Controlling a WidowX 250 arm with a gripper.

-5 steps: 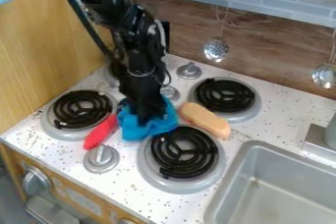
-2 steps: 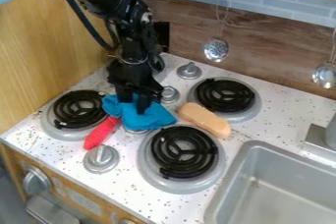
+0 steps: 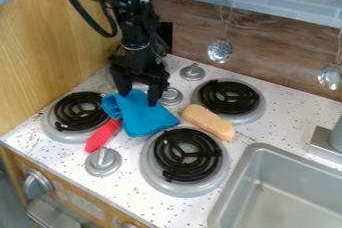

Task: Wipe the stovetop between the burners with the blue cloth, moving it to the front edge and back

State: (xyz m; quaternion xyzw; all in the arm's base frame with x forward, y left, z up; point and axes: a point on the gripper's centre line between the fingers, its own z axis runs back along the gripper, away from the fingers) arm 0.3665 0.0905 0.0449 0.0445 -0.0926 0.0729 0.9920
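Fingers (image 3: pixel 157 91) apart, cloth (image 3: pixel 143 118) below

Gripper (image 3: pixel 139 98) pointing down at back edge of cloth, one finger toward each side. Contact with cloth: cannot tell. Cloth blue, crumpled, lying on white speckled bench (image 3: pixel 130 189) among burners. Just beside right-hand finger in view: grey knob (image 3: pixel 172 96). Red ridged piece (image 3: pixel 103 136) at cloth's lower left, upper end against cloth, slanting down toward front knob (image 3: pixel 103 162). Peach oblong piece (image 3: pixel 208 122) near cloth's right side, lying diagonally between rear burner (image 3: pixel 230 97) and front burner (image 3: pixel 188 154). Left burner (image 3: pixel 79 111) on cloth's other side, black coil in silvery pan, same as the others. Another knob (image 3: pixel 192 72) farther back, left of rear burner. Farther out, at lower right: grey sink (image 3: pixel 229 187), with faucet (image 3: pixel 327 140) at its back edge. Along wood-grain back panel (image 3: pixel 274 54): slotted ladle (image 3: pixel 220 50) and second ladle (image 3: pixel 330 76), both hanging.
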